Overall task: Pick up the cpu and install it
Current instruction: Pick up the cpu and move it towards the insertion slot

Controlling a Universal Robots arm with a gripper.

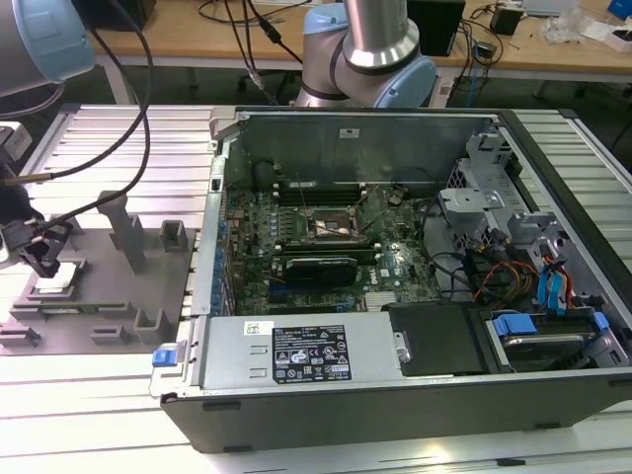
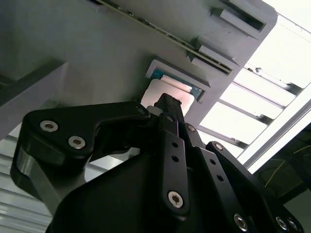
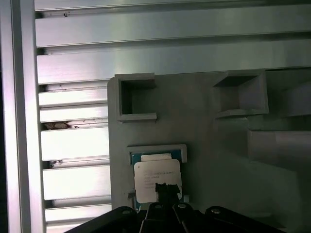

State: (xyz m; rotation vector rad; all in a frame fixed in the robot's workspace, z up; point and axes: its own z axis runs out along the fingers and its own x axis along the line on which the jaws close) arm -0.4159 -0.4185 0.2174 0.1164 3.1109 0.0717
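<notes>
The cpu [image 1: 59, 280], a small silvery square chip, lies flat in its nest on the grey fixture plate [image 1: 109, 301] at the exterior view's left. My gripper [image 1: 44, 262] hangs right over it. In the first wrist view the gripper [image 3: 165, 188] is shut, its dark tip resting over the near edge of the cpu [image 3: 156, 172]; I cannot tell whether it touches. The second wrist view shows the gripper [image 2: 167, 103] against the cpu [image 2: 170, 90] in the nest of the plate [image 2: 97, 48]. The dark socket frame [image 1: 331, 225] sits open on the motherboard.
An open computer case [image 1: 395, 405] fills the middle and the exterior view's right, with drive bays and cables inside. Upright grey posts [image 1: 128, 232] and square pockets [image 3: 136, 99] stand on the fixture plate near the cpu. Ribbed aluminium table [image 3: 73, 141] surrounds it.
</notes>
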